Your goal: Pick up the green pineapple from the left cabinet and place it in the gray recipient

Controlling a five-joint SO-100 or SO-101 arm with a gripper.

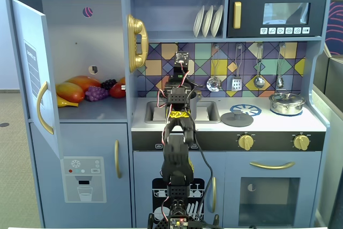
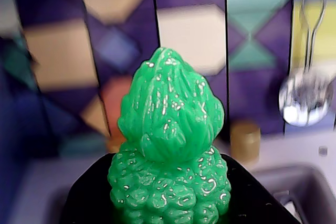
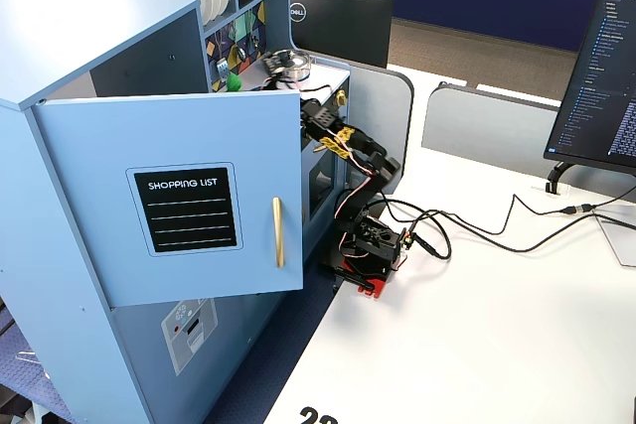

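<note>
Above the sink (image 1: 182,112), the gripper (image 2: 170,219) was clamped on the green pineapple (image 2: 169,171), crown upward against the tiled wall. The gray pot was partly visible; it lay below in the sink, partly hidden by the arm.

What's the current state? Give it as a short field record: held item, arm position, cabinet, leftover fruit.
held item: green pineapple, upright in the gripper, crown up
arm position: raised over the sink, in front of the tiled backsplash
left cabinet: door swung open
leftover fruit: mango and purple grapes on the cabinet shelf
gray recipient: in the sink, partly hidden behind the arm
flat gray lid: on the counter right of the sink
</note>
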